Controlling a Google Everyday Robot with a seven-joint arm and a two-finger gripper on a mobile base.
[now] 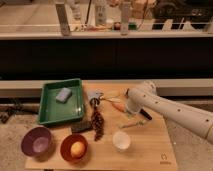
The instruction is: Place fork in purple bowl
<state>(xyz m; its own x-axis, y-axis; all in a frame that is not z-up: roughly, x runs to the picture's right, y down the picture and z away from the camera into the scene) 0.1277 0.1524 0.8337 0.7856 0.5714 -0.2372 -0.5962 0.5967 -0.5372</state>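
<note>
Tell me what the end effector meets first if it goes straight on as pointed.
The end effector, over the wooden table, points down; it would probably meet the fork just below it first, though depth is unclear.

Claw (131,112) low beneath bent wrist (143,95)

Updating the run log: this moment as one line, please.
gripper: low over table, beside fork | fork: lying on table | purple bowl: left end, no fork inside
</note>
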